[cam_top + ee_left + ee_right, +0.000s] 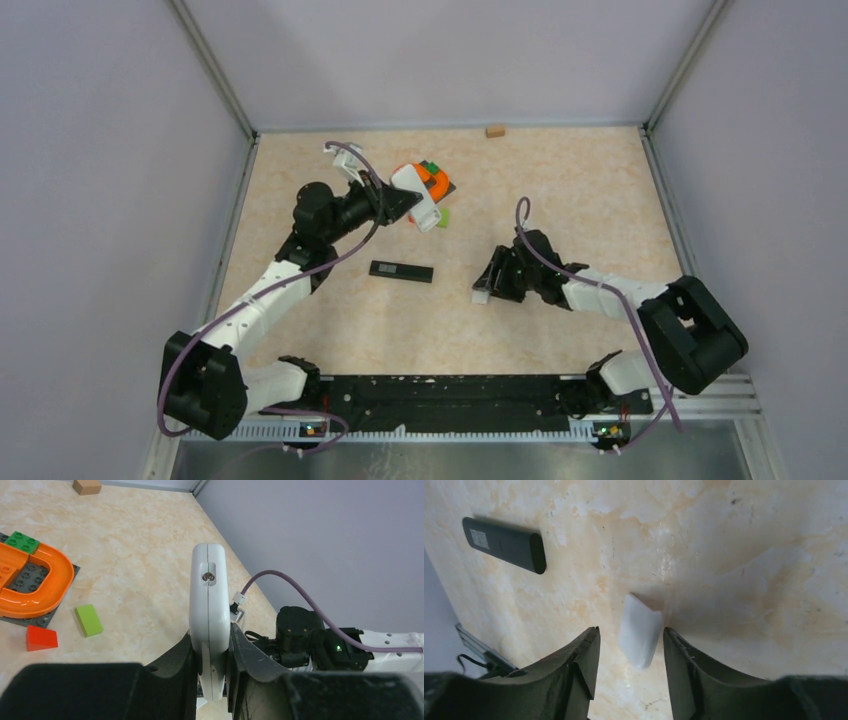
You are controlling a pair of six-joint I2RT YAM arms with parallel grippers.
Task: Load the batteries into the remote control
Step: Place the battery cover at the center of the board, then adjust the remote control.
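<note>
I count 2 remotes. The black remote (401,271) lies flat on the table (560,200), and I use it as my ref pt. The white remote (207,605) is beyond it, a bit to the R, and the L gripper (214,637) is clamped on its sides, edge-on to the wrist cam. R gripper (631,630) sits to the R of the black remote, pointing down, fingers (579,665) apart. 1 white curved cover piece (640,627) lies on the table between them, w/ a gap on each side.

Beyond the black remote, near the white one:
- 1 orange track (57,572) on 1 grey plate (27,575)
- 2 green blocks: one on the plate (20,541), one loose (89,620)
- 1 red wedge (41,638)

1 wooden block (86,486) is far beyond, by the back wall.
</note>
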